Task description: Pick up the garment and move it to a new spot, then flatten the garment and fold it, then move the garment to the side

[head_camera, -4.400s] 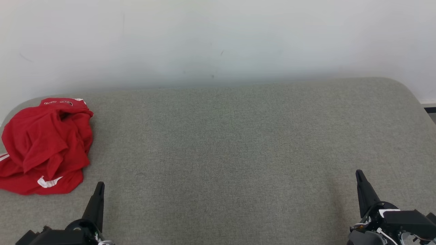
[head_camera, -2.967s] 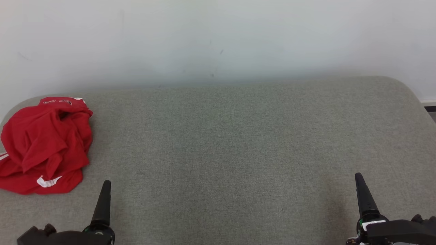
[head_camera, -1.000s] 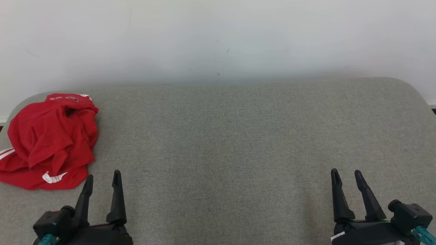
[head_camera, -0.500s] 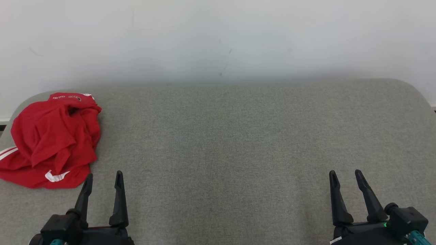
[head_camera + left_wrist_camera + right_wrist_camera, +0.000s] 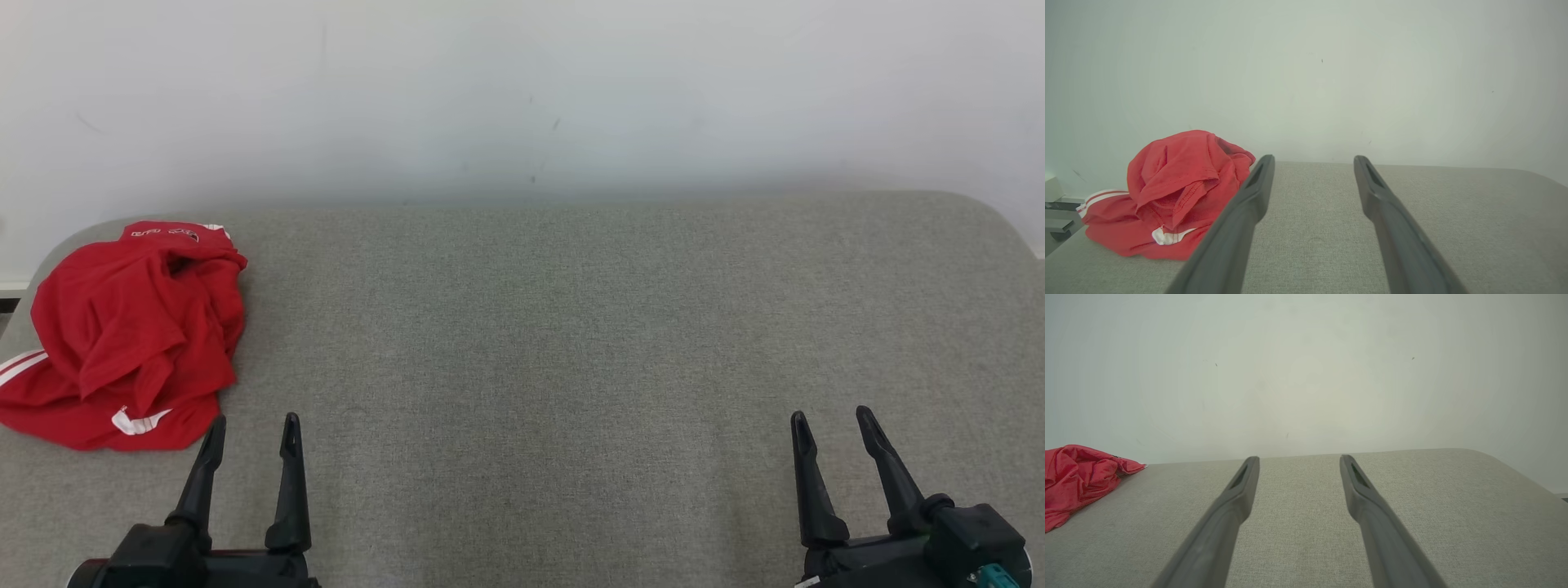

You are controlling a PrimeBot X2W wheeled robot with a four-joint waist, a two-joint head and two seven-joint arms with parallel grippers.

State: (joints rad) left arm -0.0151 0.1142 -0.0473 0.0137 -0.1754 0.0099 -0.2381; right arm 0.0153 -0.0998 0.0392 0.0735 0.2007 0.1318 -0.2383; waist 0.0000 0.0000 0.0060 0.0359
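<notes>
So nothing is done yet: the garment [image 5: 131, 335] lies crumpled and untouched at the desk's [image 5: 571, 343] far left corner. My left fingers [image 5: 287, 482] and right fingers [image 5: 810, 482] are spread wide and empty over the desk's near edge. Picking up, flattening, folding and moving aside are all left to do.

Soft even light, faint shadows, sharp
</notes>
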